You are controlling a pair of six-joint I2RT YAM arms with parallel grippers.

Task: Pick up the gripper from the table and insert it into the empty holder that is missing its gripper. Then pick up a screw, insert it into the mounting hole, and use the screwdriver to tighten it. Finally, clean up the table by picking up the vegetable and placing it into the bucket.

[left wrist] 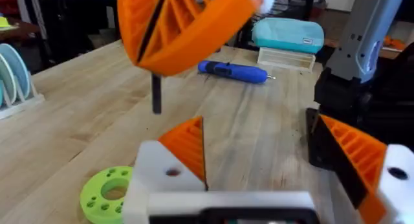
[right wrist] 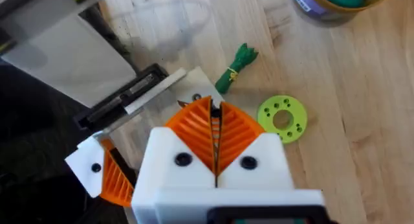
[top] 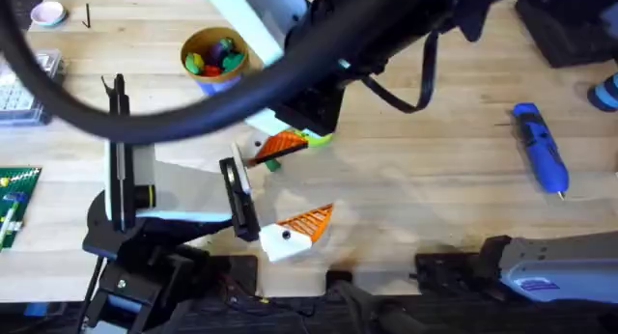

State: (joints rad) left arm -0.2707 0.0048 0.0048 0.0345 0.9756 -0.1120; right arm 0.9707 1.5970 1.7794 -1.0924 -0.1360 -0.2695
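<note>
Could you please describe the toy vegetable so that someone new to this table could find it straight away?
Start at the tan-yellow bucket at the far side of the wooden table and come toward the arms' bases. The vegetable lies flat there beside a lime-green disc. It is dark green, thin and leafy, whereas the disc is round with holes.

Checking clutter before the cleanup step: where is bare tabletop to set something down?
Bare table lies between the screwdriver and the orange-tipped white block. It is crowded at centre-left, where the right end effector, shut, hangs over the green disc and vegetable, below the bucket.
</note>
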